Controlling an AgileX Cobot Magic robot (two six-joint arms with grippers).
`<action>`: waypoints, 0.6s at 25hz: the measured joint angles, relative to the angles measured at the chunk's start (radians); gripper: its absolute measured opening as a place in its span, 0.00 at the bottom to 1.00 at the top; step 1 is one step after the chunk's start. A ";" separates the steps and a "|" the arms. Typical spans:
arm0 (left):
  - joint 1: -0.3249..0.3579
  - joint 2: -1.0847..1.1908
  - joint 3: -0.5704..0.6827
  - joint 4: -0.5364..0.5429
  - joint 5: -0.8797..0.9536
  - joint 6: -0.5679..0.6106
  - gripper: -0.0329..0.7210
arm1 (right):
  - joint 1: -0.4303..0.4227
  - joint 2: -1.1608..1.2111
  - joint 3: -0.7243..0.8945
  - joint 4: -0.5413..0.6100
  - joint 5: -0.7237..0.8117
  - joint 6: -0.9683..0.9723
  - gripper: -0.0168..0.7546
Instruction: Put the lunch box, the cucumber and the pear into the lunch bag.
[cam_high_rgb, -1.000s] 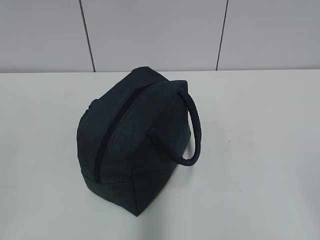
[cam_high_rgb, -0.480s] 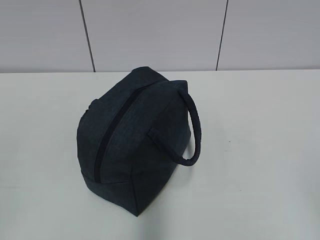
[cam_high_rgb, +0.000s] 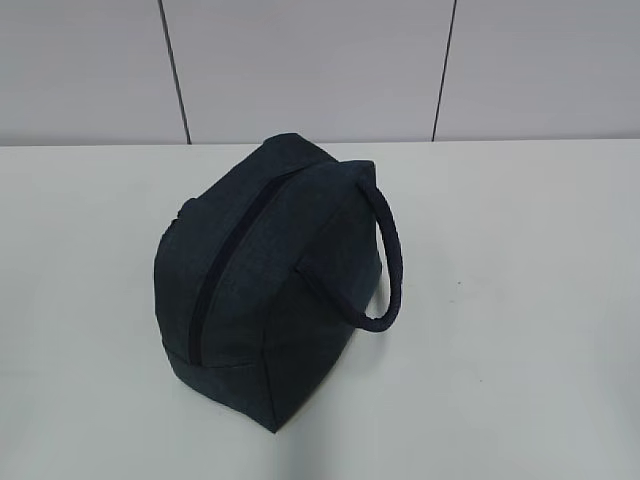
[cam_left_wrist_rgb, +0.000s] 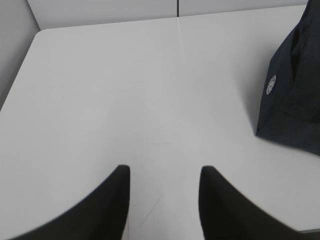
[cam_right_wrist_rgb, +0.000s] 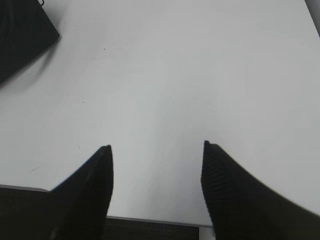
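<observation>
The dark navy lunch bag (cam_high_rgb: 265, 290) stands in the middle of the white table, its top zipper closed and its padded loop handle (cam_high_rgb: 390, 260) hanging to the right. A corner of the bag shows at the right of the left wrist view (cam_left_wrist_rgb: 292, 95) and at the top left of the right wrist view (cam_right_wrist_rgb: 22, 35). My left gripper (cam_left_wrist_rgb: 165, 170) is open over bare table, well left of the bag. My right gripper (cam_right_wrist_rgb: 156, 147) is open above the table's near edge, apart from the bag. The lunch box, cucumber and pear are out of view. Neither arm shows in the exterior view.
White table (cam_high_rgb: 520, 300) backed by a grey panelled wall (cam_high_rgb: 300, 70). The table's front edge (cam_right_wrist_rgb: 150, 220) runs just under the right gripper. The table's far left corner (cam_left_wrist_rgb: 42, 31) meets the wall in the left wrist view.
</observation>
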 joint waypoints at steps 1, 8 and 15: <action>0.000 0.000 0.000 0.000 0.000 0.000 0.41 | 0.000 0.000 0.000 0.000 0.000 0.000 0.60; 0.000 0.000 0.000 -0.002 0.000 0.000 0.41 | 0.000 0.000 0.000 0.000 0.000 0.000 0.60; 0.000 0.000 0.000 -0.005 0.000 0.001 0.41 | 0.000 0.000 0.000 0.000 0.000 0.000 0.60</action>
